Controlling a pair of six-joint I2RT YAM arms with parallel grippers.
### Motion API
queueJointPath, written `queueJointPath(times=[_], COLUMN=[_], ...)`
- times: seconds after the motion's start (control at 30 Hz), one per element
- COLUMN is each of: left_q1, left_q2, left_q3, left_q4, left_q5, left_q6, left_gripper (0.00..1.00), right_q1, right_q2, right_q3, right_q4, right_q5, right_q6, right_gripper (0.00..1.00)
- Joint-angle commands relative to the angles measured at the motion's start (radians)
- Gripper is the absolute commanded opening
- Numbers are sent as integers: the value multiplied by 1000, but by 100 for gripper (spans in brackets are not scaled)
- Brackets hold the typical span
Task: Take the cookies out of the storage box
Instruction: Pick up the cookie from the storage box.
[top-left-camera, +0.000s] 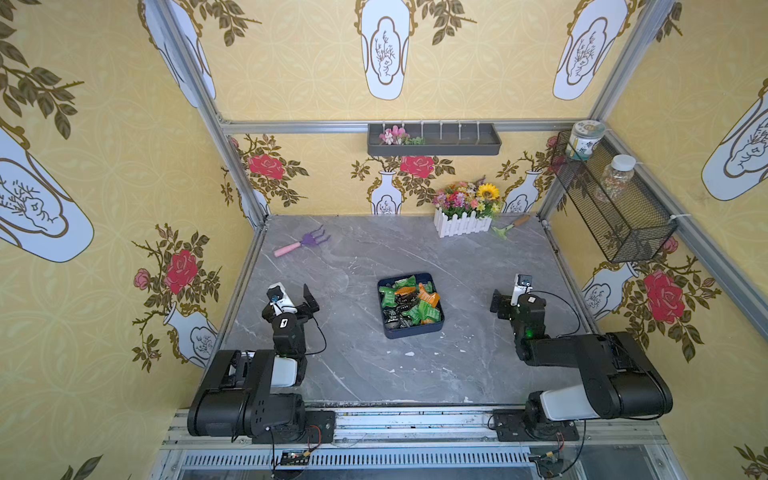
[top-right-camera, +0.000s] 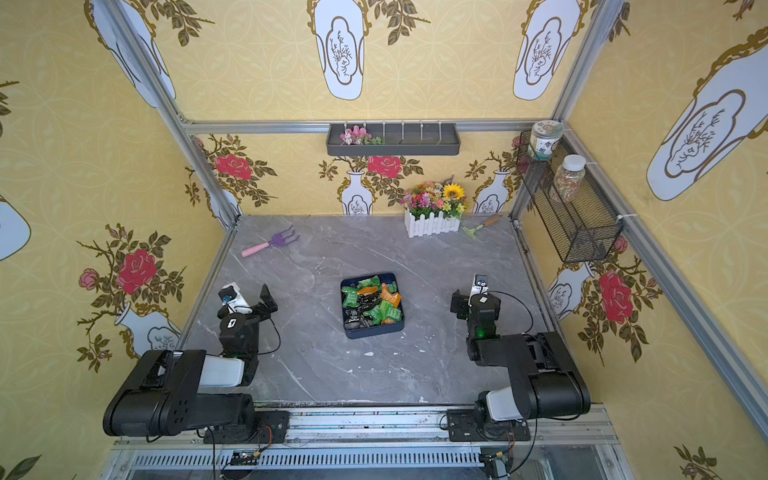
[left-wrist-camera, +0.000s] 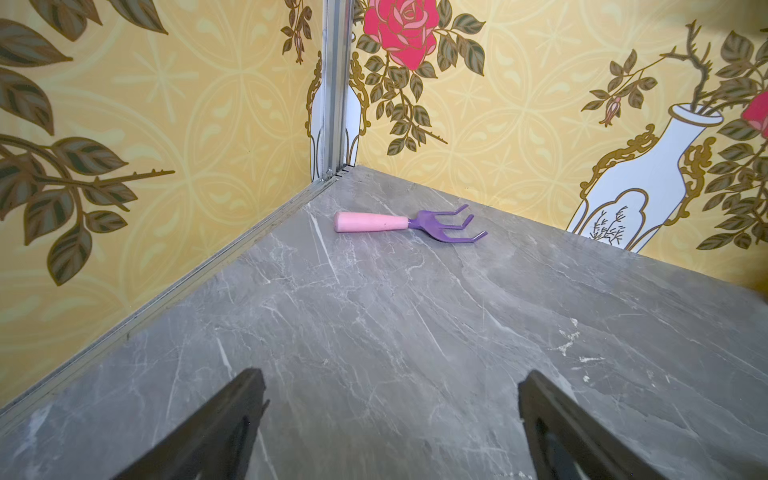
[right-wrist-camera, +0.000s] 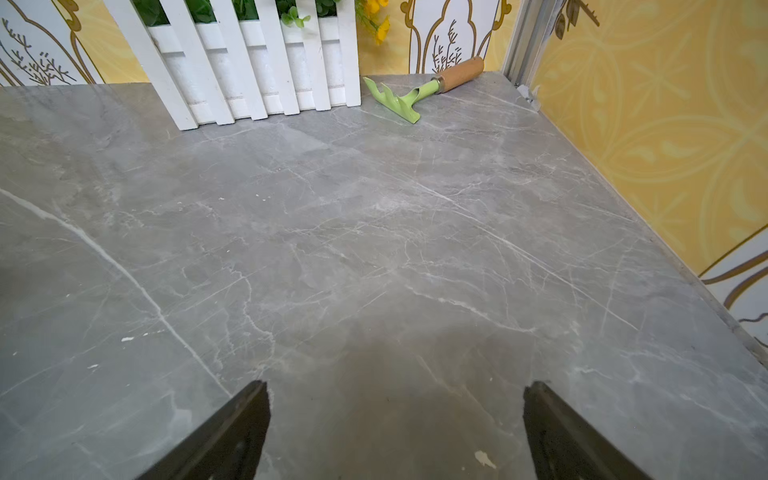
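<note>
Currently the cookies (top-left-camera: 409, 301) lie heaped in the storage box (top-left-camera: 413, 332), with green, orange and black packets overlapping; none lies on the table (top-left-camera: 357, 365). Taking 12 o'clock as the back wall, the box sits near the table's centre.

The left gripper (left-wrist-camera: 392, 376) stands at 9 o'clock of the box and the right gripper (right-wrist-camera: 397, 384) at 3 o'clock, both well apart from it. Each has its jaws spread wide and holds nothing; only bare table shows between them. From above, it is hard to tell how many packets lie under the top layer.

Risks:
- A pinch on overlapping packets may lift two, or slip off the crinkly film.
- A jaw catching the low wall may drag the box.
- Both arms reaching the centre together may collide.
</note>
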Motion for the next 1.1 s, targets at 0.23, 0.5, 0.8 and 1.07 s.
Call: queueJointPath(times=[0.23,0.5,0.8,1.07], left_q1=[2,-1,-209,-234], left_q2=[1,-13,-257,-504], left_q3=[4,-14,41,246], left_q4=[32,55,-107,-707], left_q5=[5,-6,-242,-280], left_q6=[7,11,176,-409], left_gripper=[100,100,100,100], right_q1=[0,11,178,146], right_q2=[0,-63,-556,-653], right_q3=[2,-33,8,273], right_q4=[46,66,-240,-784], right_q5=[-2,8,157,33], right_q6=[0,-20,-11,358], right_gripper=[97,97,97,97])
